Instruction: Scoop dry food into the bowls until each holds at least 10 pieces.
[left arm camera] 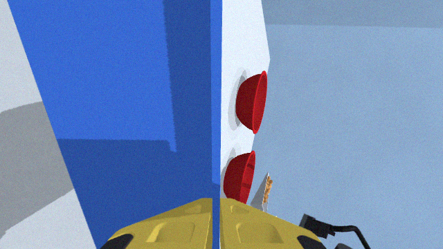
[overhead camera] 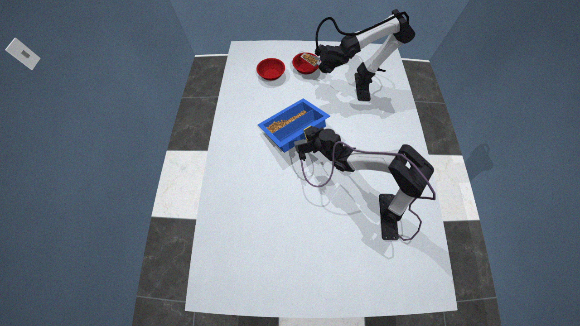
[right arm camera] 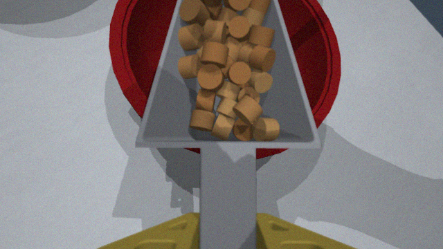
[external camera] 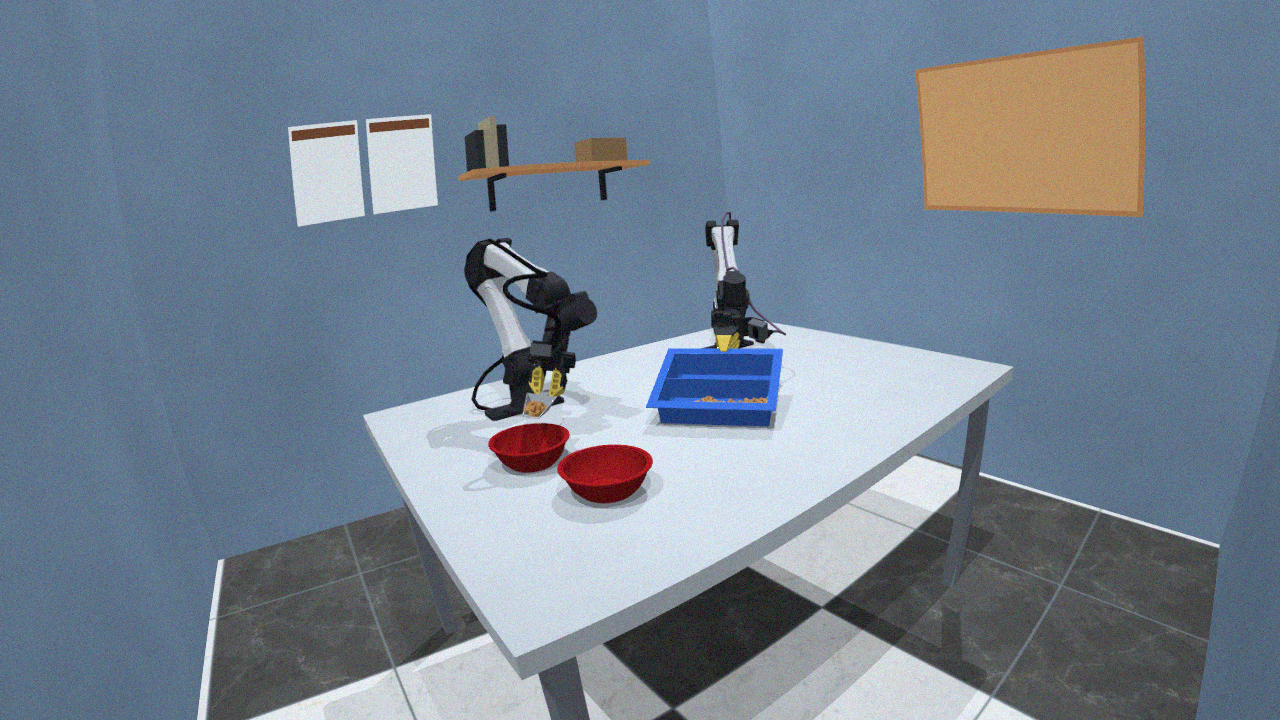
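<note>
Above the nearer red bowl (overhead camera: 301,67) (external camera: 529,449) (left arm camera: 238,180) (right arm camera: 119,52), my right claw (overhead camera: 320,61) (external camera: 545,394) (right arm camera: 227,223) is holding the grey scoop (overhead camera: 317,62) (external camera: 545,402) (left arm camera: 257,200) (right arm camera: 228,173) by its handle, my yellow fingers closing narrowly on either side. A heap of brown pieces (overhead camera: 310,58) (external camera: 535,408) (left arm camera: 267,190) (right arm camera: 214,53) is lying in the scoop, reaching back to its rear wall. Just beside that bowl, the other red bowl (overhead camera: 270,69) (external camera: 605,474) (left arm camera: 250,102) is standing upright on the white surface (overhead camera: 283,251) (external camera: 760,501) (left arm camera: 239,34) (right arm camera: 52,104), with a gap between the two rims. Between my two arms, the blue box (overhead camera: 284,142) (external camera: 716,417) (left arm camera: 104,69) is sitting on the surface, its divider making two compartments, and more food (overhead camera: 275,127) (external camera: 756,401) is lying along the compartment nearer the bowls. My left claw (overhead camera: 306,133) (external camera: 726,344) (left arm camera: 217,208) is clamping the box's edge on the opposite side, almost fully closed around it. That arm is blocking part of the rim from above, and its purple cable (overhead camera: 364,151) (external camera: 762,319) is looping out beside the box. A black cable (overhead camera: 340,33) (left arm camera: 346,228) is arching over my right arm. Behind everything, a wall shelf (external camera: 554,168) is carrying books and a brown carton, well apart from my work.
</note>
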Robot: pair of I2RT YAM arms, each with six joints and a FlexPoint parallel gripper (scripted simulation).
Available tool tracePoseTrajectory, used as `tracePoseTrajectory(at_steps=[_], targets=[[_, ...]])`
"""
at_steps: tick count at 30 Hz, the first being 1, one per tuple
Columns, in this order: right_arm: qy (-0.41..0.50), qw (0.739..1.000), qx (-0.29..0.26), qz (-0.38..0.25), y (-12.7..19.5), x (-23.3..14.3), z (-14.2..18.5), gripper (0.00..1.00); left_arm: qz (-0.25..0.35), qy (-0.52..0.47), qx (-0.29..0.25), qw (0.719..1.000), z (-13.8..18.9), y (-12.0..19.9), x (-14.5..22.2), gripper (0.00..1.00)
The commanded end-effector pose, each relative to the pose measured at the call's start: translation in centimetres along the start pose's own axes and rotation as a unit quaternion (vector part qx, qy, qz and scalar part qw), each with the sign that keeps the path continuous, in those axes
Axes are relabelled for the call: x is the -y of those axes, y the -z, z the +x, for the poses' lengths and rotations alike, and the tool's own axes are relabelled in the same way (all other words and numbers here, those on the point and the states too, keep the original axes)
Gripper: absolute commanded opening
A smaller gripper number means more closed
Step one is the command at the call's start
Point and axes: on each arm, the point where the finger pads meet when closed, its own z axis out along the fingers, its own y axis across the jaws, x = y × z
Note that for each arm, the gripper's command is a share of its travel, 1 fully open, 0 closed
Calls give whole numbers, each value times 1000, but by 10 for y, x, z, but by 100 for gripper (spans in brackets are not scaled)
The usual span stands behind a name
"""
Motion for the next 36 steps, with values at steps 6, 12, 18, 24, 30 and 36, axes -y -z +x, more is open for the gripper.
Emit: tracePoseTrajectory(at_steps=[6,12,18,24,30,36], targets=[[-22,999,25,-9,8,0,-19,0,30,-19,-9,999,6,-3,22,0],[-19,1000,8,-18,9,0,-15,0,30,-19,-9,999,6,-3,22,0],[-21,999,-7,-25,9,2,-15,0,30,-19,-9,999,6,-3,22,0],[-27,999,-17,-35,10,3,-17,0,30,-19,-9,999,6,-3,22,0],[-29,999,-23,-40,12,4,-17,0,30,-19,-9,999,6,-3,22,0],[-34,998,-34,-49,12,5,-18,0,30,-19,-9,999,6,-3,22,0]])
